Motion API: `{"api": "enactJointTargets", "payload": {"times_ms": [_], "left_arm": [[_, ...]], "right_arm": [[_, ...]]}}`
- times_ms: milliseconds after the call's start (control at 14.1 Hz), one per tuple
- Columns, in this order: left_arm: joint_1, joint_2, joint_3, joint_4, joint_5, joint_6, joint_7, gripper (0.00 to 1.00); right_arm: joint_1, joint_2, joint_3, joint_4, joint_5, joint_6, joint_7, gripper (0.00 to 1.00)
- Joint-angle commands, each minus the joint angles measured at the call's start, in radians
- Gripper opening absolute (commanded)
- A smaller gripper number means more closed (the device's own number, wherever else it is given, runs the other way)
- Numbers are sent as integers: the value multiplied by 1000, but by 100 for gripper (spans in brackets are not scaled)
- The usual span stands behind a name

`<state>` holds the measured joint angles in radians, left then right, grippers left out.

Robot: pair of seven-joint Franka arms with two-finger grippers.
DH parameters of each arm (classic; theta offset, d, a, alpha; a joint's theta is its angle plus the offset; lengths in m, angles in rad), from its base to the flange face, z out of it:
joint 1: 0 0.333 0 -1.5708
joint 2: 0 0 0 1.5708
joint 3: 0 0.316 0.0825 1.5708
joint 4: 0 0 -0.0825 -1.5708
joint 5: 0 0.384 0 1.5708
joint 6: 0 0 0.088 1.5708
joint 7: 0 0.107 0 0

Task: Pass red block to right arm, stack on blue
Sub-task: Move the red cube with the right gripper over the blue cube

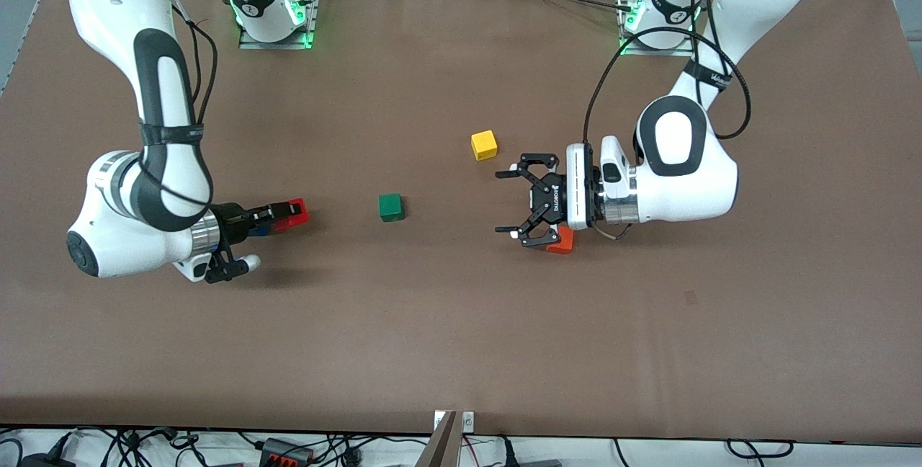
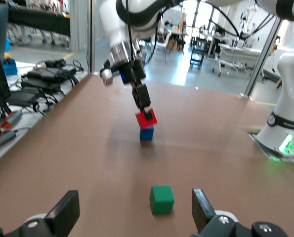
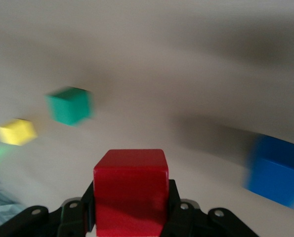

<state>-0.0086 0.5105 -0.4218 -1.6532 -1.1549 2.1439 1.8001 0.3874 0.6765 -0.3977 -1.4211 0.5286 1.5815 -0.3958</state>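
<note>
The red block (image 1: 296, 212) is clamped in my right gripper (image 1: 282, 213), which is shut on it toward the right arm's end of the table. In the left wrist view the red block (image 2: 146, 118) hangs tilted just above the blue block (image 2: 147, 133); I cannot tell whether they touch. Only a sliver of the blue block (image 1: 259, 230) shows beneath the fingers from the front. The right wrist view shows the red block (image 3: 131, 192) between the jaws and the blue block (image 3: 277, 170) off to one side. My left gripper (image 1: 502, 202) waits open and holds nothing.
A green cube (image 1: 390, 207) lies mid-table between the two grippers, straight ahead of the left gripper's open fingers (image 2: 203, 210). A yellow cube (image 1: 484, 144) sits farther from the front camera. An orange cube (image 1: 562, 240) lies partly under the left gripper.
</note>
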Motion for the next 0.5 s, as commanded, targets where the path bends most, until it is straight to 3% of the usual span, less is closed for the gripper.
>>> {"api": "enactJointTargets", "payload": {"times_ms": [0, 142, 426], "left_arm": [[24, -39, -2, -14, 139, -67, -121, 100], [59, -50, -3, -10, 272, -123, -224, 100], [119, -50, -3, 12, 544, -252, -411, 100]], "right_arm": [[28, -90, -20, -54, -192, 31, 18, 0], [36, -136, -24, -113, -287, 86, 28, 0], [73, -218, -24, -267, -370, 271, 94, 0]]}}
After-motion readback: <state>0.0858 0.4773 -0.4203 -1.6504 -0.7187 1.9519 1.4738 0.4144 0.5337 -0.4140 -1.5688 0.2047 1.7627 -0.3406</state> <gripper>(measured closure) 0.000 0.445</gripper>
